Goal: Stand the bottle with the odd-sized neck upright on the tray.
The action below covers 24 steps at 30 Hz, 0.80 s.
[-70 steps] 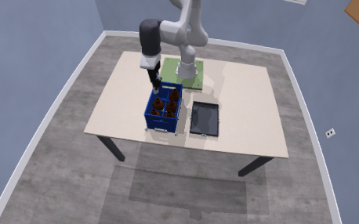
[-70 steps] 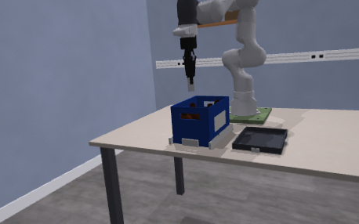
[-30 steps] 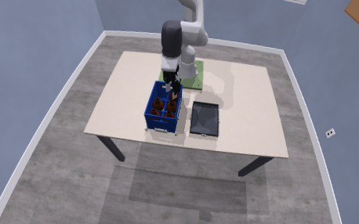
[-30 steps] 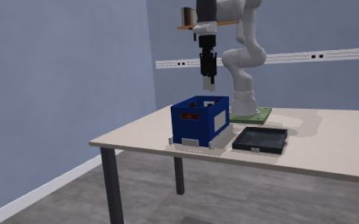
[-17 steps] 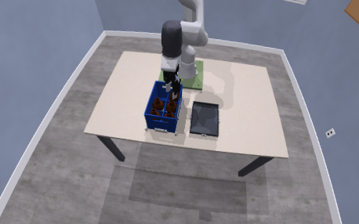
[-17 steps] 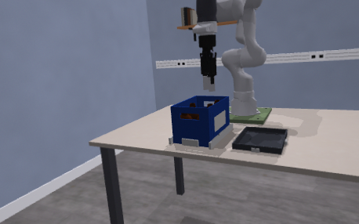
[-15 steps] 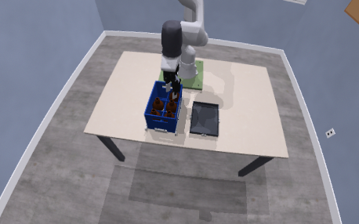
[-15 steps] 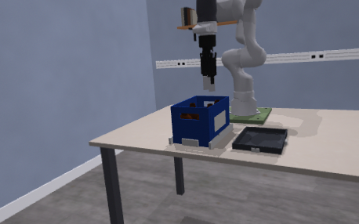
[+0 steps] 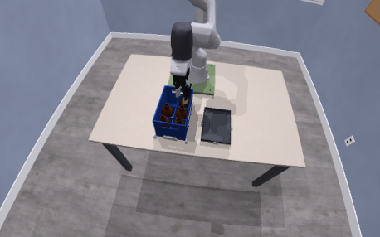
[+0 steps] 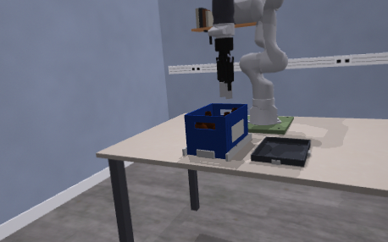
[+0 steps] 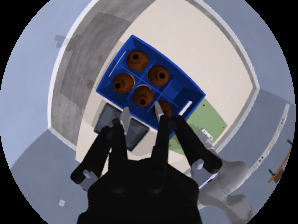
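Blue crate [image 10: 216, 131] sits on the worktop [image 10: 360, 156], and all five brown bottles [image 11: 141, 78] stand inside it. I count them from my wrist view: four show their round tops, and the fifth one [image 11: 166, 111] peeks out behind one of my fingers. The dark tray [image 10: 280, 151] lies just beside the crate, with no bottle on it yet.

I hang high above the back end of the crate, pointing straight down. My fingers [image 10: 224, 93] are partly open, about the gap for a bottle neck, and they hold nothing.

So I think I am at the step of lining up over a bottle, before any lift. I cannot tell from up here which neck is the odd one; the tops look much the same and too small to compare.

Next I need to pick the right bottle, put my fingers on both sides of its neck, and come straight down without bumping the crate wall or the bottles next to it. Then I squeeze gently and lift straight up, so the crate stays put and the other four stay standing.
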Motion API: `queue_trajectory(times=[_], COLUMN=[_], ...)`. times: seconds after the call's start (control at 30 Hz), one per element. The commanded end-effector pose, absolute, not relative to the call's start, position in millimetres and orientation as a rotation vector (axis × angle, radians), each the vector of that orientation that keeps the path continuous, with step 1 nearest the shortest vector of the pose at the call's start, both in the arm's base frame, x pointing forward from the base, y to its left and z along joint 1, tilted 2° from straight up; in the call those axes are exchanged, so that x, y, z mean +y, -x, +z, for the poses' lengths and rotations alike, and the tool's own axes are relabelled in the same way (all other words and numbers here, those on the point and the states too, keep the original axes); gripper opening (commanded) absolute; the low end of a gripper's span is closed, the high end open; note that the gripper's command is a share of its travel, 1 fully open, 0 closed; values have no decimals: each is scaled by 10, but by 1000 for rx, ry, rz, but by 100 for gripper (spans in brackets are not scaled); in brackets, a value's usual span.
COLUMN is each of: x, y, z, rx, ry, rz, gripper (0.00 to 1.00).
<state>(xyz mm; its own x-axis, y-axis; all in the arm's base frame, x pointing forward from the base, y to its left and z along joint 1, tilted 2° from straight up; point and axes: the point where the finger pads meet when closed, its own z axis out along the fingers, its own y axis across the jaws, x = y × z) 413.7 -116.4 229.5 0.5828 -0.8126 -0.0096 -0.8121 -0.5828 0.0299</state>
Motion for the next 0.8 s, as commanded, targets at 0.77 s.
queue_trajectory(times=[0.77], x=[-1154], y=[-4121], z=[2172], rx=[-1437], ry=[-2769], rz=[-40], gripper=[44])
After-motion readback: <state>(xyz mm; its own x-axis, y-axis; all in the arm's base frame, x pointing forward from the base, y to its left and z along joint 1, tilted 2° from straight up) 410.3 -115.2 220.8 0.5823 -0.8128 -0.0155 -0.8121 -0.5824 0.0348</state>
